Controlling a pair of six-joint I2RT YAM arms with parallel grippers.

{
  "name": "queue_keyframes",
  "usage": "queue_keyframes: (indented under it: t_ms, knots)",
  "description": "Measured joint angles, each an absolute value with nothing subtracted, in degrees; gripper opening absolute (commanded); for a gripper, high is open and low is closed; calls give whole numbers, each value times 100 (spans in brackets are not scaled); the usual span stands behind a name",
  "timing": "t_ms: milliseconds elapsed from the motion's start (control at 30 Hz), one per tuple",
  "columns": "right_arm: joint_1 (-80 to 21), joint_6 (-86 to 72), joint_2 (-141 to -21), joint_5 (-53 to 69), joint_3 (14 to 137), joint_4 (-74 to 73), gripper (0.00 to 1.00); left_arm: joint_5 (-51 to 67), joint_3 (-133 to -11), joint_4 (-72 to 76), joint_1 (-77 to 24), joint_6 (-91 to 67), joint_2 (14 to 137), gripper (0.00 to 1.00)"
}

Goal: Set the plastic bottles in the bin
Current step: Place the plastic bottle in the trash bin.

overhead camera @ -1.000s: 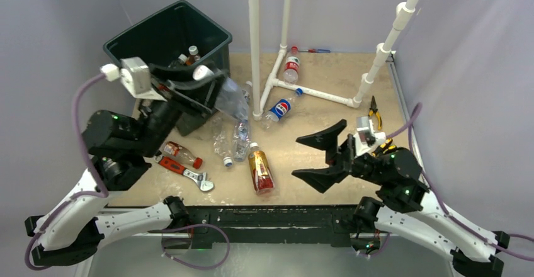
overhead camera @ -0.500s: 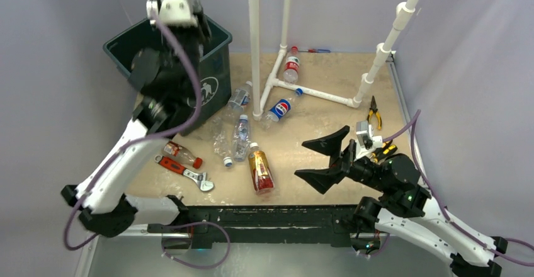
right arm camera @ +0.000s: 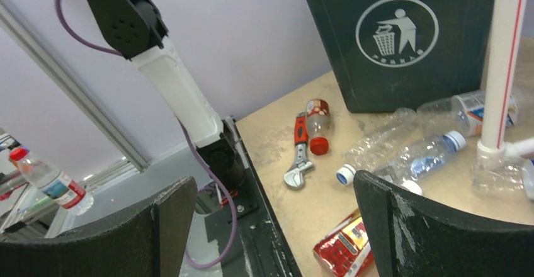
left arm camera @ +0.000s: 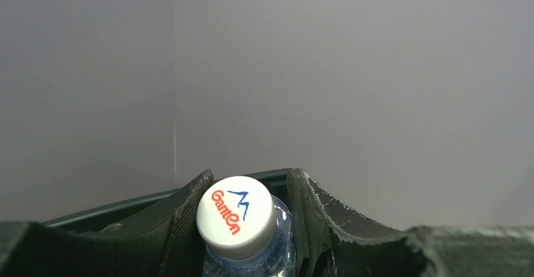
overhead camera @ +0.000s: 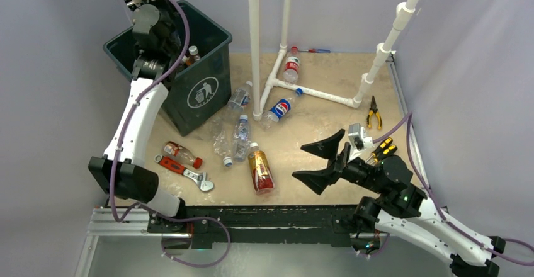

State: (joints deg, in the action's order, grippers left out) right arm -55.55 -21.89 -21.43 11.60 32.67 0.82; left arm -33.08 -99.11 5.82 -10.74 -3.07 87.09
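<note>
Left gripper (left arm camera: 250,179) clamping bottle (left arm camera: 237,217), bin (overhead camera: 204,94) holding bottles (overhead camera: 191,55)

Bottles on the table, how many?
7: a red-label one and a Pepsi one by the pipes, three clear ones near the bin, an amber one in front, an orange one by the wrench. More may hide.

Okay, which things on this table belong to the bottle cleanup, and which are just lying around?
Part of the job: bin; white-capped bottle in the left gripper; amber bottle; Pepsi bottle; red-label bottle; red-capped bottle; clear bottles by the bin.

Just lying about: red-handled wrench; yellow-handled pliers; white pipe frame.
</note>
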Motion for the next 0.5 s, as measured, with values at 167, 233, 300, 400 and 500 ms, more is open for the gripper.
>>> queue_keyframes:
  t_ms: [167, 233, 300, 400, 500]
  knots:
    - [-5555, -2241, -2053, 934, 2982, 115, 99, -3170, -9771, 733, -1017, -709, 9074, 0]
    - [-5555, -2287, -2008, 840, 2873, 141, 99, -3009, -9577, 751, -1013, -875, 9198, 0]
    - [-5555, -2316, -1988, 786, 2803, 145, 99, -2827, -9428, 733, -1013, -1022, 9317, 8]
    - [-5555, -2342, -1979, 683, 2775, 132, 99, -2567, -9334, 607, -1013, -1177, 9485, 62]
    - [-5555, -2355, -1946, 563, 2775, 117, 99, -2596, -9233, 449, -1013, -1297, 9500, 95]
